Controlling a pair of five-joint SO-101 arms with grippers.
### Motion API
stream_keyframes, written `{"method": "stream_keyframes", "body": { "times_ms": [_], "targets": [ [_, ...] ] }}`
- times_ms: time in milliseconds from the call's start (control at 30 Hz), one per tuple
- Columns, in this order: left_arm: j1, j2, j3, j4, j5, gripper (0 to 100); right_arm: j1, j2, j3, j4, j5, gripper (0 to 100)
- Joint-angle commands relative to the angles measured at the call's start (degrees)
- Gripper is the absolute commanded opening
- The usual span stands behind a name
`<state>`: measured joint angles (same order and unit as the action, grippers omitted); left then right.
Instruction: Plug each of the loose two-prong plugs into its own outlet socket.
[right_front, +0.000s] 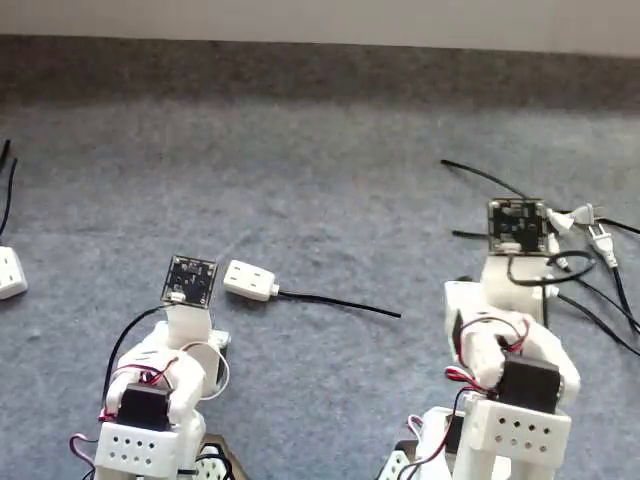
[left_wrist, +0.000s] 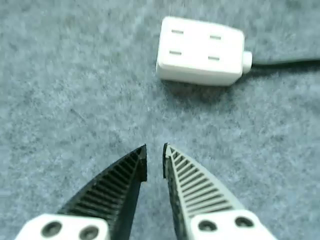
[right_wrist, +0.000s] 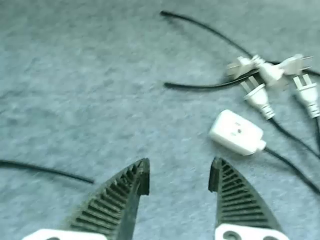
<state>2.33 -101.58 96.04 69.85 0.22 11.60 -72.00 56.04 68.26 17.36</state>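
Looking down in the high view, the grey surface (right_front: 330, 180) carries a white socket block (right_front: 250, 280) left of its middle, just in front of the left arm (right_front: 160, 380), with its black cord (right_front: 340, 302) trailing toward the right. A second socket (right_front: 10, 272) lies at the left edge. The loose plugs (right_front: 590, 228) lie in a tangle of black leads near the right edge, just past the right arm (right_front: 510, 360).

In the left wrist view, the left gripper (left_wrist: 155, 161) hovers over bare surface, its tips drawn almost together with nothing between them. The socket block (left_wrist: 200, 51) lies apart from the tips, slots facing up and unfilled, with its cord (left_wrist: 285, 63) leaving one end.

In the right wrist view, the right gripper (right_wrist: 179, 182) is partly open and holds nothing. A small socket (right_wrist: 236, 132) lies near one tip, not touching it. The plugs (right_wrist: 257, 95) lie farther off, unplugged, prongs bare.
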Motion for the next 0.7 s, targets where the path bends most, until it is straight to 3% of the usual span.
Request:
{"method": "stream_keyframes", "body": {
  "times_ms": [0, 167, 267, 367, 667],
  "targets": [
    [-3.7, -0.1, 0.6, -8.7, 0.2, 8, 9.8, 2.4, 2.3, -10.0, 9.8, 19.9],
    [-7.8, 0.0, 1.3, -9.9, 0.2, 8, 17.9, 18.4, 2.4, -20.4, 22.4, 19.9],
    [-8.0, 0.0, 1.3, -10.1, 0.2, 8, 20.4, 30.4, 1.5, -32.7, 27.3, 19.9],
    [-7.8, 0.0, 1.3, -10.2, 0.2, 8, 22.0, 42.9, -3.6, -42.8, 26.2, 19.9],
    [-7.7, 0.0, 1.3, -10.2, 0.2, 8, 21.0, 79.8, -32.0, -43.5, 21.5, 19.9]
  ]
}}
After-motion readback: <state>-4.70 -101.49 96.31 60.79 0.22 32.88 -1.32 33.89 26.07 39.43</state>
